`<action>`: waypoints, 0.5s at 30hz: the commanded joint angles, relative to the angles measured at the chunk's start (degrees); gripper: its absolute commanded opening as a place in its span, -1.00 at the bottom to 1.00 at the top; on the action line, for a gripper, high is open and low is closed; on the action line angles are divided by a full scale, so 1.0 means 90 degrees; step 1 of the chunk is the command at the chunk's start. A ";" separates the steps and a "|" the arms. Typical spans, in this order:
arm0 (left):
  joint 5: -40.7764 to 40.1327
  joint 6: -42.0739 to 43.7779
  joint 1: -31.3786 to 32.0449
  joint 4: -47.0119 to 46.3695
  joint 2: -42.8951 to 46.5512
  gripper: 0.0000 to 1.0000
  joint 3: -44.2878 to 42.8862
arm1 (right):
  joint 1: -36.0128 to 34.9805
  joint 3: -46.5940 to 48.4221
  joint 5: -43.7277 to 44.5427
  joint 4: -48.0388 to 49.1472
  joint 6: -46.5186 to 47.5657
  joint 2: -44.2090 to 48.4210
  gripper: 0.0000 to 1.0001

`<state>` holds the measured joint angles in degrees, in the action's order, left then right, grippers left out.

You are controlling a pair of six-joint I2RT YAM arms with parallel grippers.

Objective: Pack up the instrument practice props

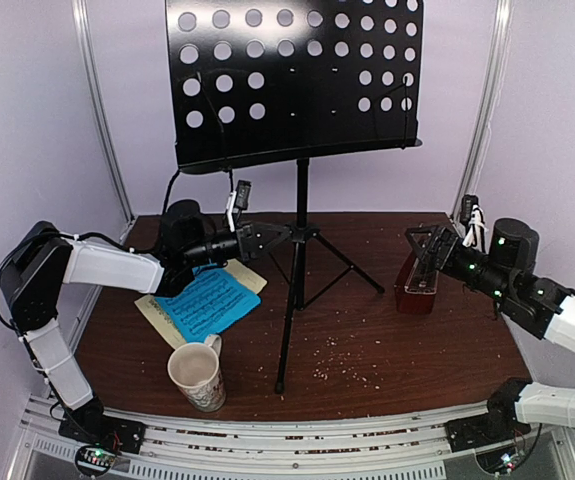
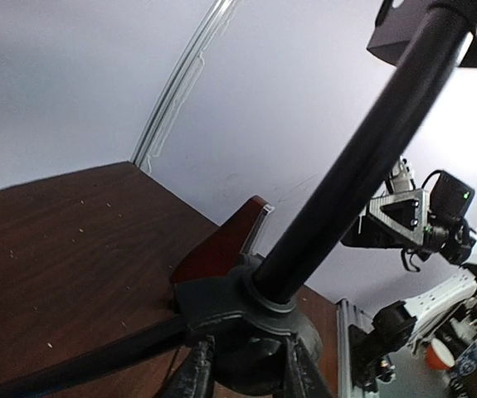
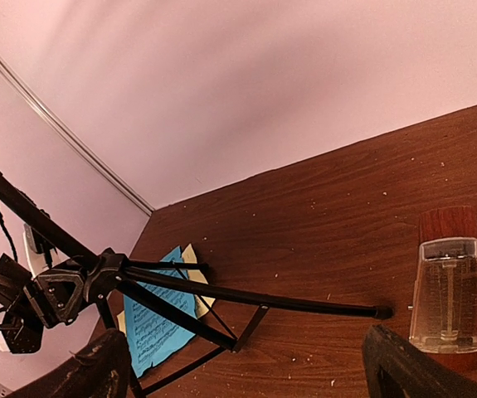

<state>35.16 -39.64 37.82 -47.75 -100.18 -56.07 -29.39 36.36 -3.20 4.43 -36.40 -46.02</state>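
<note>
Ok, status: left claw pinches the music stand low at the tripod hub. Wrist cam shows fingers tight on both sides of the collar. Right claw is spread wide and holds nothing, hanging right of the stand just over the metronome.

Task items:
- stand upright mid-table, legs out, desk up top.
- music sheets flat on the table left of the stand's pole, blue on pale yellow, partly under the left claw.
- metronome upright right of the stand, past its right leg, clear cover on.
- nothing packed yet imo.

Risks:
- stand is top-heavy and the grip is near the bottom, so any lift or sideways pull prob tips the desk over. Smooth round collar may also twist in the pinch.
- legs move w/ the hub. The left one seems to run over the sheets; the front one ends near the mug, left-front of the stand. Drag = scattered paper or knocked mug.
- right claw sits close to the metronome. A bump topples it or pops the cover.

Surface: dark brown wood-grain table, pale crumbs scattered front-right of the stand.

Room: plain lilac walls, alu frame posts behind the stand on both sides, rail in front of it along the near edge.
</note>
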 commanded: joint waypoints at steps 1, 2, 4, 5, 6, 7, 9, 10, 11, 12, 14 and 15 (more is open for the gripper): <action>0.0056 -0.1598 -0.0042 0.0288 -0.0089 -0.87 -0.0156 | 0.0023 0.0050 0.0004 0.0112 -0.0072 -0.0058 1.00; 0.0079 -0.1710 -0.0050 0.0286 -0.0094 -0.87 -0.0164 | 0.0022 0.0046 0.0018 0.0093 -0.0076 -0.0038 1.00; 0.0146 -0.1927 -0.0058 0.0213 -0.0099 -0.86 -0.0191 | 0.0023 0.0035 0.0063 0.0057 -0.0085 -0.0003 1.00; 0.0176 -0.2009 -0.0058 0.0213 -0.0108 -0.86 -0.0216 | 0.0027 0.0031 0.0079 0.0047 -0.0091 0.0025 1.00; 0.0198 -0.2058 -0.0060 0.0222 -0.0111 -0.85 -0.0244 | 0.0019 0.0031 0.0095 0.0046 -0.0100 0.0041 1.00; 0.0225 -0.2086 -0.0053 0.0242 -0.0118 -0.83 -0.0253 | 0.0021 0.0032 0.0106 0.0045 -0.0104 0.0058 1.00; 0.0240 -0.2099 -0.0060 0.0254 -0.0127 -0.72 -0.0255 | 0.0023 0.0015 0.0114 0.0040 -0.0106 0.0064 1.00; 0.0235 -0.2097 -0.0067 0.0239 -0.0116 -0.59 -0.0241 | 0.0023 0.0013 0.0120 0.0031 -0.0106 0.0066 1.00; 0.0222 -0.2095 -0.0092 0.0188 -0.0089 -0.36 -0.0212 | 0.0018 0.0020 0.0121 0.0022 -0.0109 0.0070 1.00; 0.0195 -0.2101 -0.0145 0.0092 -0.0052 -0.17 -0.0161 | 0.0021 0.0016 0.0120 0.0001 -0.0104 0.0065 1.00; 0.0165 -0.2164 -0.0323 -0.0210 0.0136 0.14 0.0004 | 0.0023 0.0014 0.0121 -0.0036 -0.0097 0.0091 1.00; 0.0146 -0.2185 -0.0421 -0.0411 0.0232 0.25 0.0132 | 0.0023 0.0008 0.0126 -0.0058 -0.0089 0.0117 1.00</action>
<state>36.45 -57.30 37.28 -46.00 -100.29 -56.88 -29.39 36.36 -3.11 4.38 -36.82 -46.13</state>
